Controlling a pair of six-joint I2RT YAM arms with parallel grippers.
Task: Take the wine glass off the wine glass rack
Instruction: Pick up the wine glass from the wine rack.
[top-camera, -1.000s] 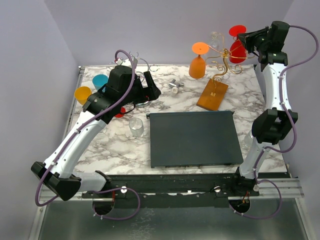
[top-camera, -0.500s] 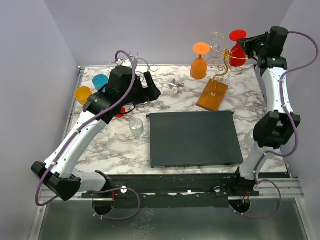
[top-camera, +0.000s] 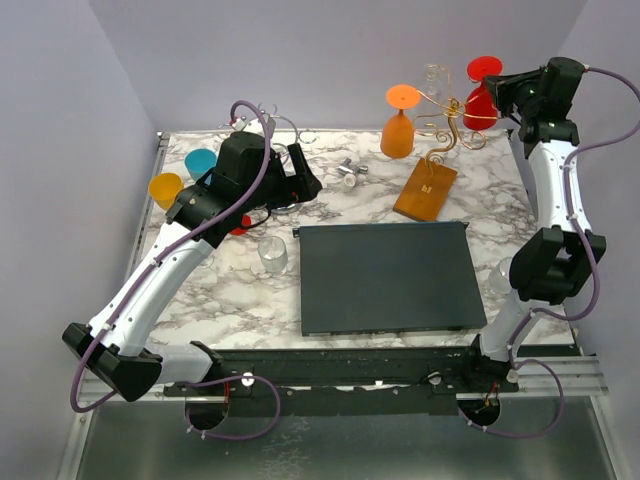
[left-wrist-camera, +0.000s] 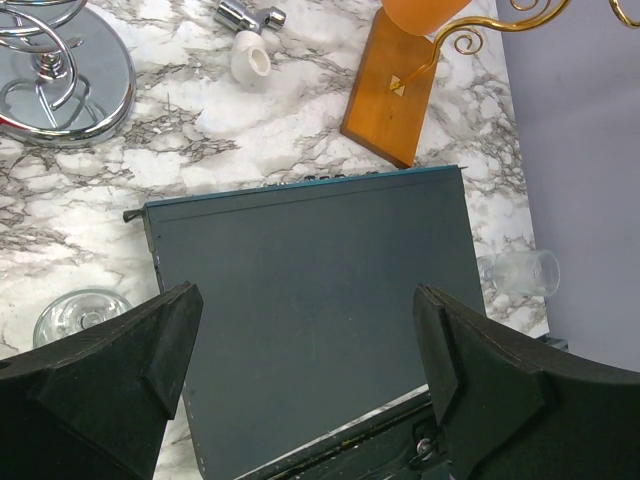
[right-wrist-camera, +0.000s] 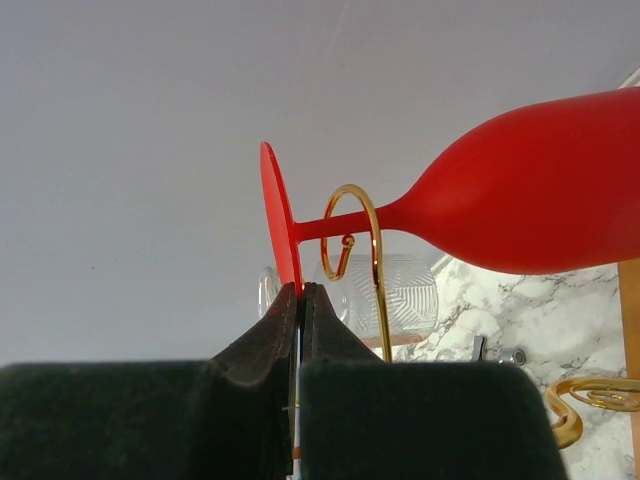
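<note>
A red wine glass (right-wrist-camera: 530, 210) hangs upside down by its stem in a gold hook (right-wrist-camera: 372, 250) of the wine glass rack (top-camera: 426, 188), which has an orange-brown wooden base and a curly gold wire stem. My right gripper (right-wrist-camera: 302, 292) is shut on the rim of the red glass's foot (right-wrist-camera: 276, 220). From above, the right gripper (top-camera: 503, 86) sits at the back right beside the red glass (top-camera: 479, 106). An orange glass (top-camera: 397, 132) and a clear glass (top-camera: 434, 78) also hang on the rack. My left gripper (left-wrist-camera: 305, 375) is open and holds nothing, above the dark mat (left-wrist-camera: 310, 300).
A silver wire stand with a round base (left-wrist-camera: 62, 72) stands at the left. Blue (top-camera: 201, 161) and yellow-orange (top-camera: 165, 187) glasses sit at the far left. A clear tumbler (top-camera: 273, 256), a metal-and-white fitting (top-camera: 350, 172) and a clear glass (left-wrist-camera: 520, 272) lie around the mat.
My right gripper has shifted slightly to the right, still shut on the red glass's foot, and the glass moved with it. The left arm has not moved.
</note>
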